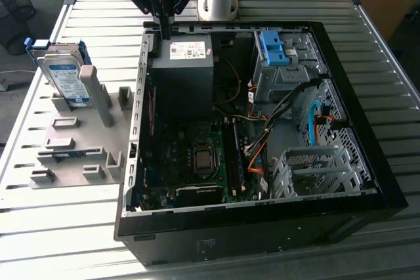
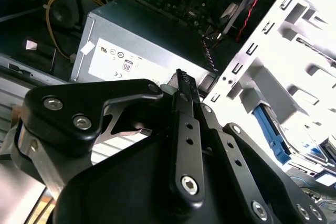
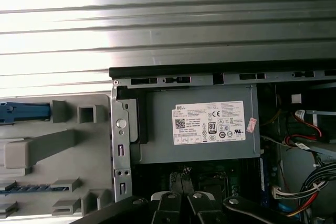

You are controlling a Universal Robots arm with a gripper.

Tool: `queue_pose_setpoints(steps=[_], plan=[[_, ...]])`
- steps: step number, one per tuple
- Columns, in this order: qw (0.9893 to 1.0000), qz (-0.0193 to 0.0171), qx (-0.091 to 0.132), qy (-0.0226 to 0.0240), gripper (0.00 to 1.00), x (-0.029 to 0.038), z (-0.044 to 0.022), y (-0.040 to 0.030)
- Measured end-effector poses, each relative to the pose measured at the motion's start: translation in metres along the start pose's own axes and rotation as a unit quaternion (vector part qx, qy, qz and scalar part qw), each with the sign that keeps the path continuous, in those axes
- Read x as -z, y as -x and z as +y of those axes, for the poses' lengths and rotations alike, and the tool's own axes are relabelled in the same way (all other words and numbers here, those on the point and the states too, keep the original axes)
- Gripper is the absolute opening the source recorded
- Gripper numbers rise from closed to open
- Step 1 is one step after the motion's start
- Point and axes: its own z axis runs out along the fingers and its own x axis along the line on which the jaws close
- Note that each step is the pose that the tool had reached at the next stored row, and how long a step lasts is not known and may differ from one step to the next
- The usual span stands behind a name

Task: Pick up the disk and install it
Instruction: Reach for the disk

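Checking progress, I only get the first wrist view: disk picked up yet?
Observer: No. In the exterior view the disk stands on edge in the grey fixture, at that view's left of the case.
Operator: Gripper holding anything?
Observer: Nothing. The gripper is shut, above the case rim beside the power supply.
Operator: Drive cage?
Observer: The drive cage, with a blue bracket on top, sits at the exterior view's right of the power supply.

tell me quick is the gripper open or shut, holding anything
Gripper: shut, holding nothing; the disk stands apart from it, at the exterior view's left.
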Motion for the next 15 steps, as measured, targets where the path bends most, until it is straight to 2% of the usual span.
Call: queue_pose_setpoints(steps=[15], plan=[[1.0000, 0.0000, 0.000, 0.0000, 0.11, -0.0002, -0.0005, -0.0081]])
